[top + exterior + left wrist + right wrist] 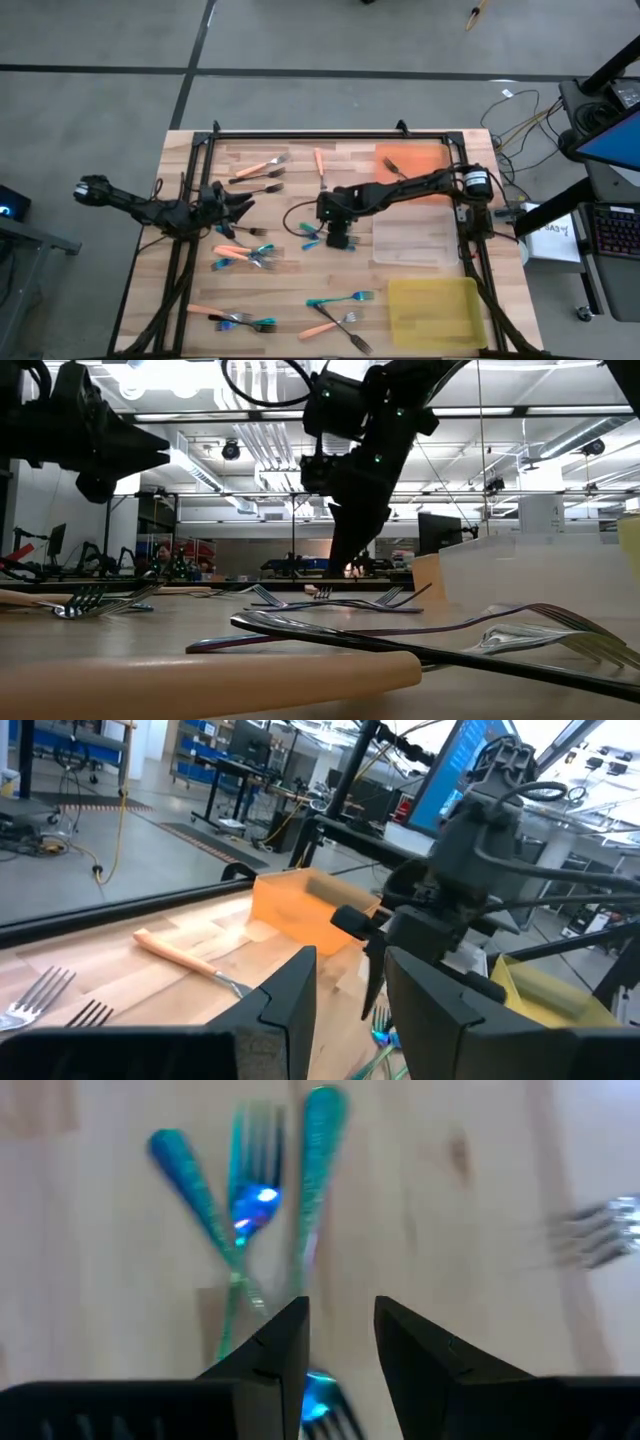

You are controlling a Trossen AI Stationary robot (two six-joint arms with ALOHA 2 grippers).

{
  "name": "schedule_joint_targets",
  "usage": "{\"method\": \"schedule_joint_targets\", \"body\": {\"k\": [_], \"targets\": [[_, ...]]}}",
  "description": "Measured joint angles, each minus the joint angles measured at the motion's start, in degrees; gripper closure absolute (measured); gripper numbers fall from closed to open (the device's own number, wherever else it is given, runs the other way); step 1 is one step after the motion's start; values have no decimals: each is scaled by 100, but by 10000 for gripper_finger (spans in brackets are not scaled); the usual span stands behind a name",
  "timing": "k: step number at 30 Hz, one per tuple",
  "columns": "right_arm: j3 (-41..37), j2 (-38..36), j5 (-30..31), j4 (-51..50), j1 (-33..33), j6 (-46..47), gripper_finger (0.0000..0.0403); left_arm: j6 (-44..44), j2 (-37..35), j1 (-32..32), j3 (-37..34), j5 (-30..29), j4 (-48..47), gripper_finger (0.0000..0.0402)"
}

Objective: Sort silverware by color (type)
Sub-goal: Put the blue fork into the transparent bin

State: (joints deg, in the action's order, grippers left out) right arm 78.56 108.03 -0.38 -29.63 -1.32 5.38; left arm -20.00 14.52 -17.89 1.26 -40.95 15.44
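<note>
The right gripper [340, 1345] hangs with jaws parted and empty above crossed slim teal-handled metal forks [235, 1230] at mid-table. Probably light, stiff, slippery and low-lying: pinch one handle crosswise. The left gripper [350, 995] waits left, parted, empty.

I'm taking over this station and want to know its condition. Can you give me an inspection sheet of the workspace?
Surface: wooden table, fenced by a black frame.
Job's things: forks scattered about; blue forks lie under the right hand, orange fork near the far edge.
Clutter: orange tray, clear tray, yellow tray along the right side.
Hands: right hand open above the blue forks; left hand open, holding nothing, at the left side.
Cables: loose wires right of the table.
Surroundings: workshop room with benches and screens.
</note>
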Motion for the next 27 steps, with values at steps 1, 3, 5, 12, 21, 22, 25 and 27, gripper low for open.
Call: {"method": "schedule_joint_targets", "body": {"k": [1,3,5,12,21,22,25,27], "targets": [[0,40,-3,62,46,-1,299,-12,26,0,0,0,-1,299],[0,124,-3,164,108,21,301,-53,83,0,0,0,3,299],[4,222,16,216,133,75,302,-70,136,0,0,0,-3,299],[111,633,73,241,120,152,303,-159,282,0,0,0,3,299],[160,636,56,248,117,167,317,-200,336,0,0,0,0,299],[160,618,54,260,117,167,325,-200,334,0,0,0,0,299],[160,607,54,284,115,157,360,-200,341,0,0,0,-3,299],[160,600,44,296,115,136,382,-200,339,0,0,0,2,299]]}}
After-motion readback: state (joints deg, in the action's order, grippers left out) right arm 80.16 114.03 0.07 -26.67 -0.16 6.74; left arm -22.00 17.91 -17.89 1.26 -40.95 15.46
